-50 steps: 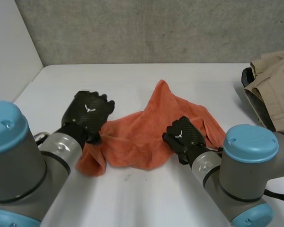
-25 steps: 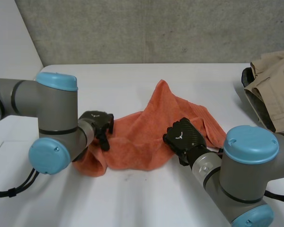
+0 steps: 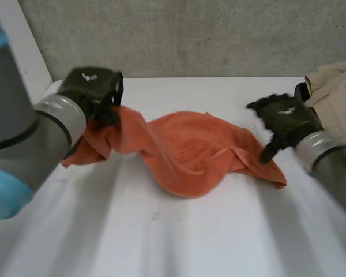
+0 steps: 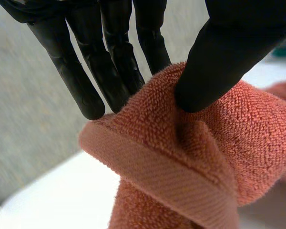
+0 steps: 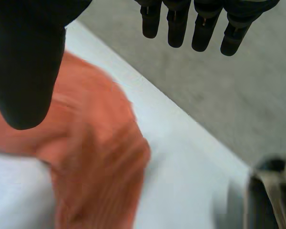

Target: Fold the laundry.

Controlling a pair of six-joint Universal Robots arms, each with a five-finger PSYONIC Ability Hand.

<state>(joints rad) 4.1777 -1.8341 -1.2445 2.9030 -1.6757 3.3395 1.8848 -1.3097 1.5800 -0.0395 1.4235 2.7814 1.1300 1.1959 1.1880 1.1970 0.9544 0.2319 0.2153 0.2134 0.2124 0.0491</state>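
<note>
A rumpled orange terry-cloth towel (image 3: 184,153) lies stretched across the middle of the white table (image 3: 190,236). One end is raised off the surface at the robot's left, and the other trails to a point on the table below the right hand (image 3: 285,118). The left hand (image 3: 92,89) has the raised end: in its wrist view the thumb (image 4: 224,62) presses the pile against the straight fingers (image 4: 109,81), pinching the cloth just behind its flat hemmed edge (image 4: 171,176). The right hand hovers over the opposite end with its fingers straight and spread, holding nothing; whether a fingertip brushes the cloth is hard to tell. A beige folded garment (image 3: 337,95) sits at the table's right edge, just beside that hand.

The towel looks light, soft and thoroughly limp, so it will sag and bunch wherever it is unsupported, though its looped pile should give good friction. The best holds are probably the hemmed corners, which are firmer than the body. The right hand likely wants the corner at its own end, so the cloth can be spread flat before any fold
</note>
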